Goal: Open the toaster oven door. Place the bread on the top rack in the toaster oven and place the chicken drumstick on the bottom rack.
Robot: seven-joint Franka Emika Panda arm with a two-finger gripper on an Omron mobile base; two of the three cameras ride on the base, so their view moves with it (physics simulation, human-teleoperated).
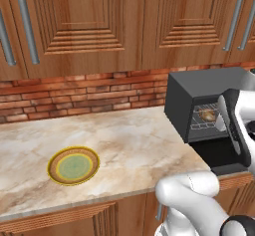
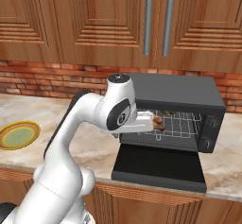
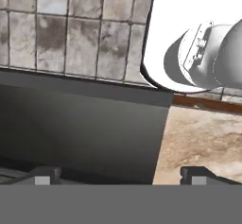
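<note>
Nearest the hand camera, the two dark fingertips (image 3: 45, 176) stand far apart over the toaster oven door (image 3: 80, 128), the jaws spread wide with nothing between them. The gripper (image 3: 120, 176) looks down across that flat black panel; past the door's far edge lies grey tiled floor, and past its right edge a strip of marble counter (image 3: 203, 138).

From the right base view the toaster oven door (image 2: 160, 164) lies dropped flat in front of the toaster oven (image 2: 177, 109), overhanging the counter's front edge. The arm's wrist covers the left part of the oven mouth, and the white gripper body is visible there. Just right of the wrist a small brown piece (image 2: 158, 120) sits on the wire shelves; whether it is the bread or the chicken drumstick cannot be told, nor which rack bears it. In the left base view a tan-brown lump (image 1: 208, 114) shows inside the oven, half masked by the arm, equally hard to name.

The right half of the oven cavity is unobstructed wire grid. Well left of the toaster oven, a yellow-rimmed green plate (image 1: 73, 166) rests on the counter (image 1: 134, 145), with bare marble between. The oven's right side is cut off in the left base view.
</note>
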